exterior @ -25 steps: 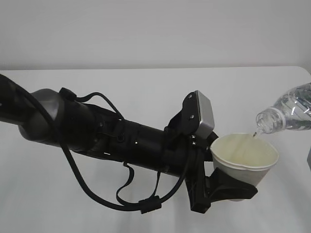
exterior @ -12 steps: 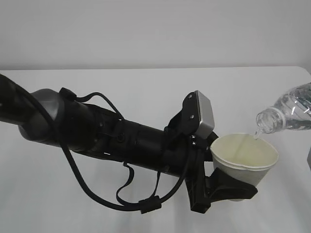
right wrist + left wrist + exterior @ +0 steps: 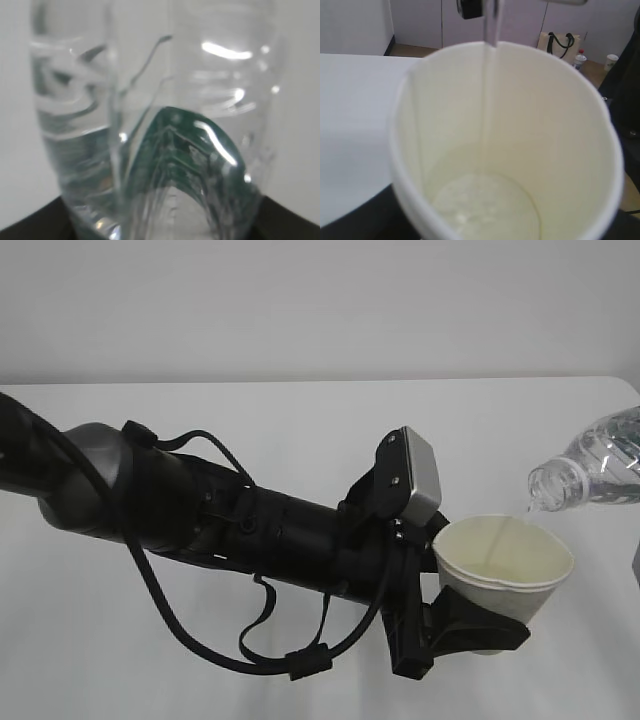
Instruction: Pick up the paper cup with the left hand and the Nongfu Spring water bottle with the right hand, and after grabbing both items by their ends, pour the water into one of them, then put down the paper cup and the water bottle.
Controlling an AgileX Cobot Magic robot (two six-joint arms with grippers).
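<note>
On the left, the left hand (image 3: 470, 625) is reaching across the white table (image 3: 300, 440), its claw closing around the lower wall of the cup (image 3: 505, 565) and holding it upright in the air above the table. The cup is white outside and pale cream inside, with a rolled rim and a tapered wall; in the left wrist view a shallow pool is sitting at its bottom. It is looking light and soft-walled, likely to crush or buckle under a hard squeeze, and it is getting heavier as it is filling, so a gentle hold low on the body, where the base stiffens it, is seeming wisest. Moving right, the water (image 3: 487, 95) is falling as a thin clear stream from just above the far rim into the pool. Further right, the bottle (image 3: 590, 475) is tilting mouth-down at the frame's edge, its open neck hanging just over the cup's rim without touching it. It is clear, ribbed and capless, with a dark green label showing in the right wrist view; thin plastic like this is probably springy and slippery when wet. The right hand (image 3: 160, 220) is showing only as black edges under the bottle's base end, gripping it there.
</note>
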